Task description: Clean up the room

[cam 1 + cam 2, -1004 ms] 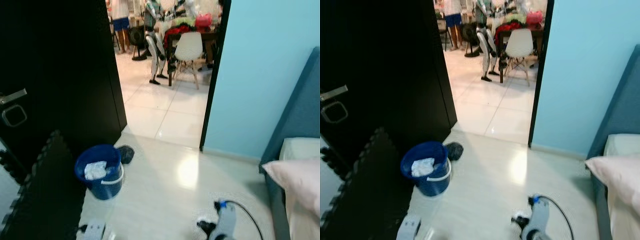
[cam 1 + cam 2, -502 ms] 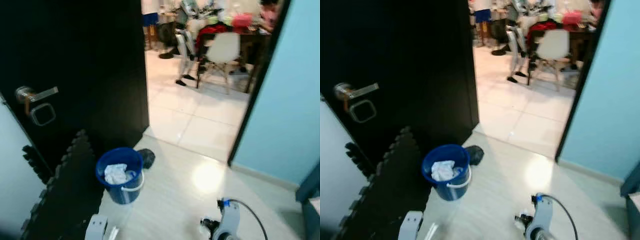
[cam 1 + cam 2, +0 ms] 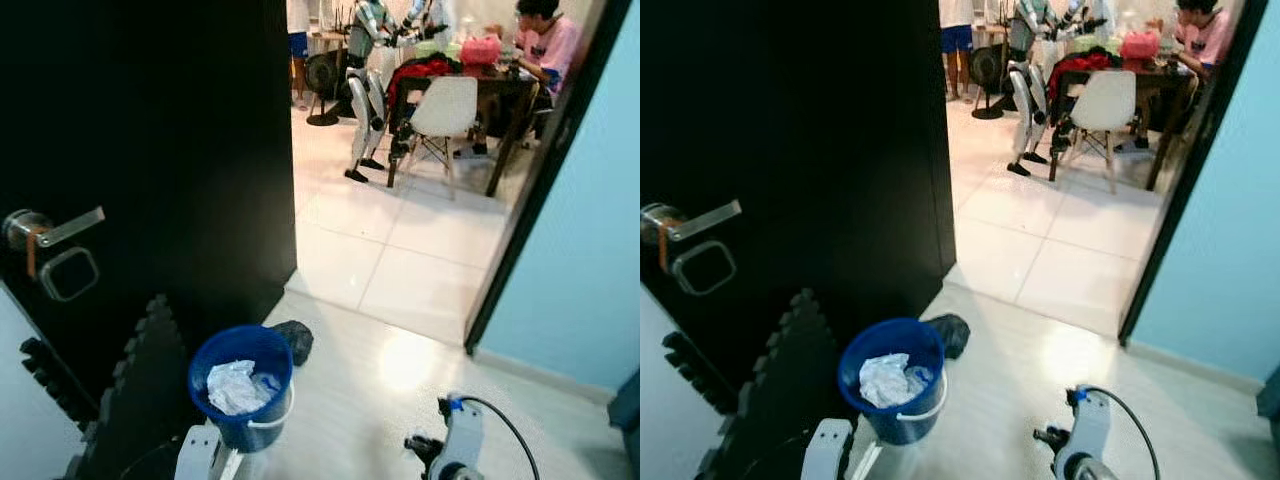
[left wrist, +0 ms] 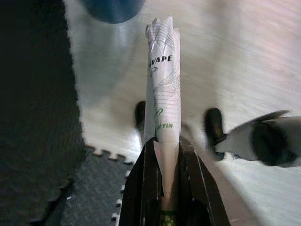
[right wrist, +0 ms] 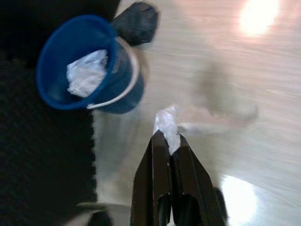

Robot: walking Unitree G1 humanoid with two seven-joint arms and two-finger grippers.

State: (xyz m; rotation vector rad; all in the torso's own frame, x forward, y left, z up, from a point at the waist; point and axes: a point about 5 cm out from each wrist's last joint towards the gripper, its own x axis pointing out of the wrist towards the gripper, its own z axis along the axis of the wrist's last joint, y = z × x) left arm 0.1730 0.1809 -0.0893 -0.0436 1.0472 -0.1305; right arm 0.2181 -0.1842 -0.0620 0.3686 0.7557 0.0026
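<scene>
- The blue bucket (image 3: 892,390) stands on the pale floor (image 3: 1010,390) at about 7 o'clock in the head views, touching the edge of the black foam mat (image 3: 770,400) and close to the foot of the open black door (image 3: 800,180).
- Crumpled white paper (image 3: 885,380) lies inside the bucket; its white handle (image 5: 127,80) hangs down the side.
- A dark crumpled item (image 3: 950,333) lies on the floor just beside the bucket, at its 1 o'clock.
- The left pincer (image 4: 167,155) is clenched on a folded white paper packet (image 4: 162,94) with green print, which sticks out well past the fingertips; the floor and the toothed edge of the mat lie beneath it.
- The left arm (image 3: 825,450) shows at 7 o'clock, just below the bucket.
- The right pincer (image 5: 168,141) is clenched on a small white wad (image 5: 167,125) that pokes out from between its fingertips, above the floor near the bucket.
- The right arm (image 3: 1080,450) with its black cable shows at 5 o'clock.
- The door carries a silver lever handle (image 3: 690,222) at 9 o'clock.
- Through the doorway, at 12 to 1 o'clock, a white chair (image 3: 1105,105) stands at a dark desk (image 3: 1150,80) piled with clothes, with another humanoid robot (image 3: 1025,80) beside it and a seated person in pink (image 3: 1205,35).
- A light blue wall (image 3: 1230,220) rises at 3 o'clock.
</scene>
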